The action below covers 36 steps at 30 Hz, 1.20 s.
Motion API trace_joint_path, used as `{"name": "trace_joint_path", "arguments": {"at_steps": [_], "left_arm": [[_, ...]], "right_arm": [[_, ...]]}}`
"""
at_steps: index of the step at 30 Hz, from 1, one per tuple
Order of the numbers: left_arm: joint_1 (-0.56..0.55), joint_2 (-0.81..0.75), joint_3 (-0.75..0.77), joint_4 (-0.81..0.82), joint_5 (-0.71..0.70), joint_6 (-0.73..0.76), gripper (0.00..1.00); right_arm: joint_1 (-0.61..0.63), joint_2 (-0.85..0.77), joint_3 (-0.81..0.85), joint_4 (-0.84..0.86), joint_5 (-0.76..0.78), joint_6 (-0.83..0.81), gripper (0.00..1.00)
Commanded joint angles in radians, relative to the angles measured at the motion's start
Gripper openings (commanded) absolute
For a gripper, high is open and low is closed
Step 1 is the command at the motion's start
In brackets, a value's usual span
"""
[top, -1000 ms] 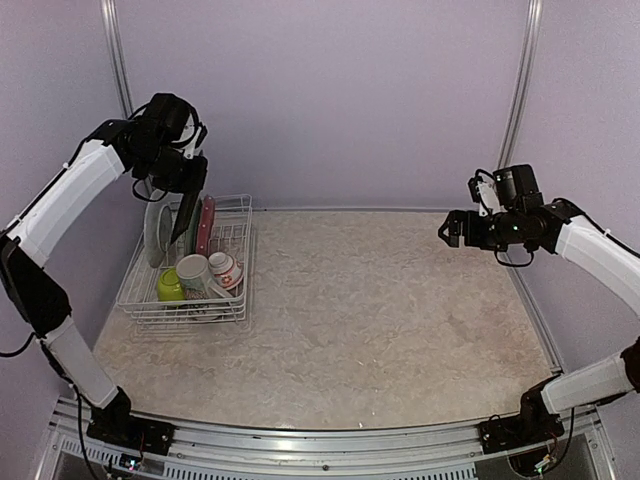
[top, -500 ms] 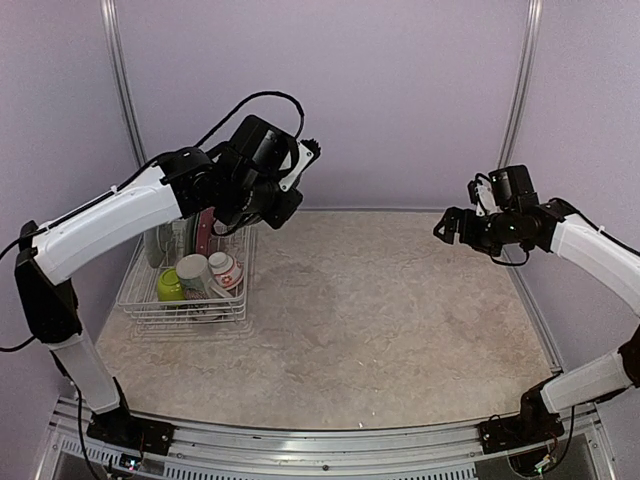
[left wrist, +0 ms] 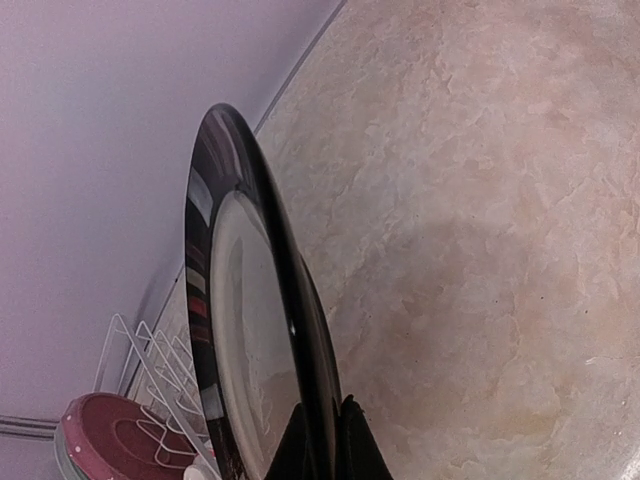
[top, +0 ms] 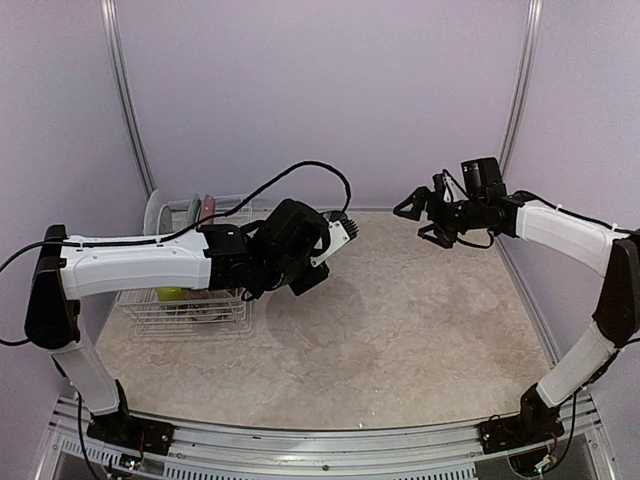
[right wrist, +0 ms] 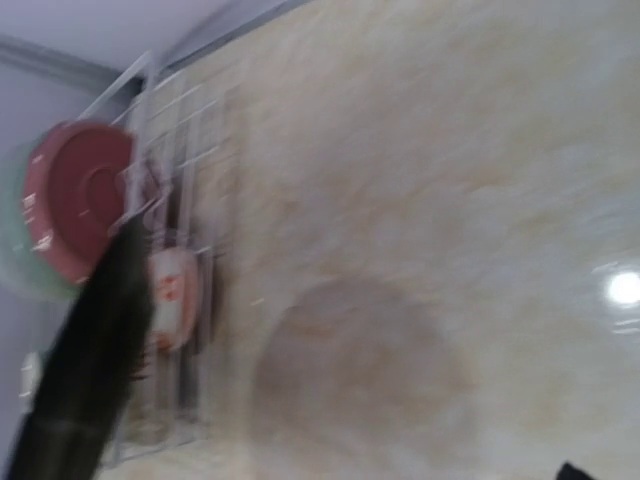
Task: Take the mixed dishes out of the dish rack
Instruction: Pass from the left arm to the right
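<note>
Holding black plate (left wrist: 250,330) on edge in clamped left gripper (left wrist: 325,442), just right of dish rack (top: 185,306), facing gaping, empty right gripper (top: 414,218).

Table (top: 400,320): beige marbled top, fills centre and lower frame; soft shadow at centre-left; bright light spot (right wrist: 625,288) at right edge of right wrist view.
Wall (top: 330,90): plain lilac, upper frame.
Posts: two metal uprights, upper left (top: 120,80) and upper right (top: 522,80).
Rail (top: 320,455): aluminium, bottom edge.

black plate (left wrist: 250,330): glossy, glazed | dish rack (left wrist: 150,365): white wire | table (left wrist: 480,200): smooth, slight sheen
</note>
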Motion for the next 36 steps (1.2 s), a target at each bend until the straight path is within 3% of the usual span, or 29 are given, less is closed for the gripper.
{"name": "trace_joint_path", "arguments": {"at_steps": [1,7,14,17,18,22,24,32,34,36], "left_arm": [[-0.035,-0.001,-0.03,0.211,-0.077,0.071,0.0],[-0.09,0.019,-0.066,0.259,-0.093,0.123,0.0],[-0.112,0.079,-0.06,0.257,-0.115,0.142,0.0],[-0.135,0.113,-0.052,0.265,-0.14,0.172,0.0],[-0.138,0.119,-0.045,0.259,-0.142,0.173,0.0],[-0.138,0.15,-0.028,0.245,-0.148,0.17,0.0],[-0.139,0.166,-0.015,0.229,-0.152,0.163,0.0],[-0.141,0.192,0.01,0.2,-0.156,0.158,0.0],[-0.141,0.187,0.011,0.201,-0.163,0.161,0.0],[-0.141,0.184,0.012,0.201,-0.171,0.168,0.0]], "right_arm": [[0.073,0.075,0.034,0.117,-0.105,0.134,1.0],[0.154,0.118,0.028,0.19,-0.05,0.186,1.0],[0.193,0.157,0.023,0.126,-0.045,0.157,0.96],[0.204,0.19,0.038,0.112,-0.058,0.153,0.87],[0.207,0.2,0.046,0.101,-0.056,0.145,0.8],[0.218,0.231,0.052,0.098,-0.067,0.139,0.72],[0.219,0.248,0.046,0.111,-0.081,0.142,0.6],[0.236,0.319,0.034,0.166,-0.121,0.154,0.58],[0.239,0.334,0.048,0.186,-0.14,0.156,0.52],[0.239,0.34,0.051,0.209,-0.152,0.167,0.38]]}}
